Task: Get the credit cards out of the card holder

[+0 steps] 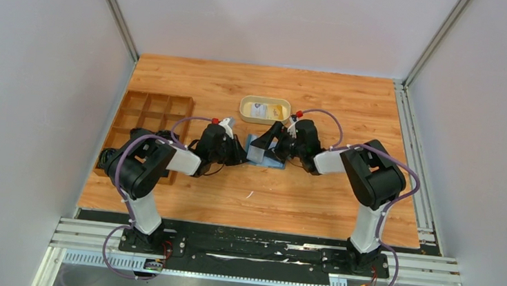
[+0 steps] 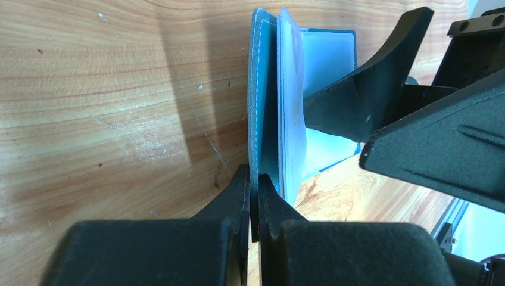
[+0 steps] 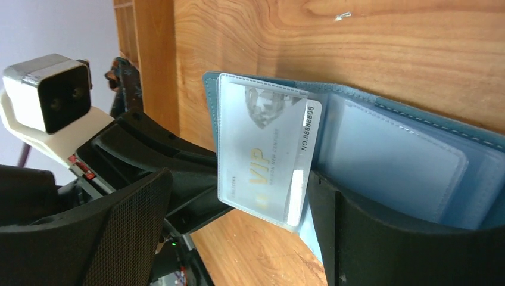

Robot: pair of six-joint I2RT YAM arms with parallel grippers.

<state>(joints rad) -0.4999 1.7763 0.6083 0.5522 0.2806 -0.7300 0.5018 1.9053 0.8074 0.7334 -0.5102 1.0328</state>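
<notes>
1. Teal-blue book-fold card holder [image 2: 262, 89] at mid-table, one cover pinched upright in the clenched left gripper [image 2: 255, 179].
2. Pale silvery sleeved credit card [image 3: 262, 155], long axis along the fingers, between spread fingers of the right gripper [image 3: 241, 185]; ungripped.

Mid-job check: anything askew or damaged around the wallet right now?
Nothing damaged or spilled. Only the card holder sits unusually: the left gripper pinches one cover upright, and a VIP card stands in its sleeve between the right gripper's open fingers.
</notes>
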